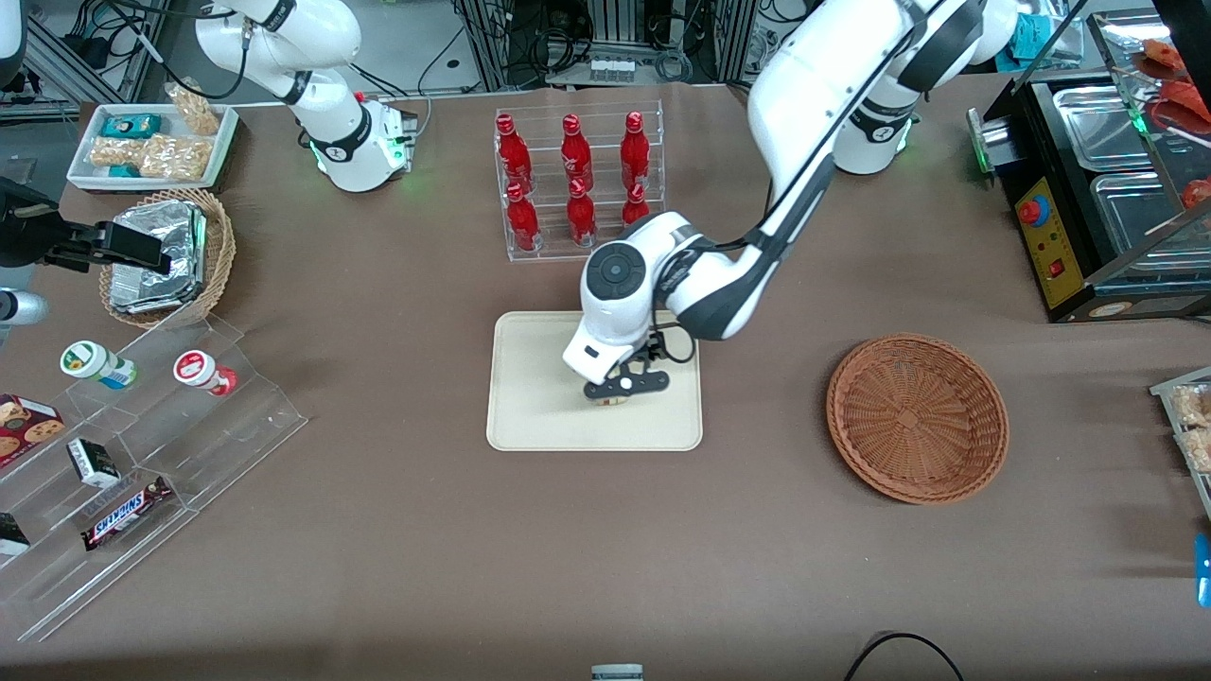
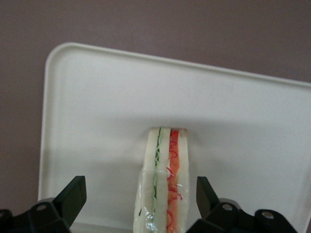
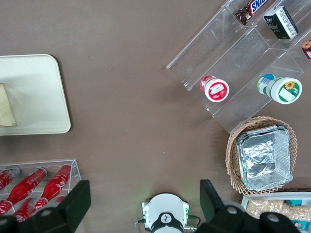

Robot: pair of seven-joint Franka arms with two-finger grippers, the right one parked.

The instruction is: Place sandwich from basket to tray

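The sandwich [image 2: 165,184], a clear-wrapped wedge of white bread with green and orange-red layers, stands on edge on the cream tray [image 2: 97,97]. My left gripper [image 2: 140,184] is open above it, with a gap between the sandwich and each black finger [image 2: 73,196]. In the front view the gripper [image 1: 620,390] hangs low over the middle of the tray [image 1: 530,388], and only a sliver of the sandwich [image 1: 610,401] shows under it. The reddish-brown wicker basket [image 1: 918,416] sits beside the tray toward the working arm's end, with nothing in it. The right wrist view catches the tray [image 3: 34,97] and a corner of the sandwich [image 3: 6,109].
A clear rack of red bottles [image 1: 572,184] stands farther from the front camera than the tray. A tan basket with foil packs [image 1: 166,255], a white snack bin [image 1: 156,142] and a clear stepped shelf [image 1: 142,445] lie toward the parked arm's end. A black appliance [image 1: 1097,189] stands at the working arm's end.
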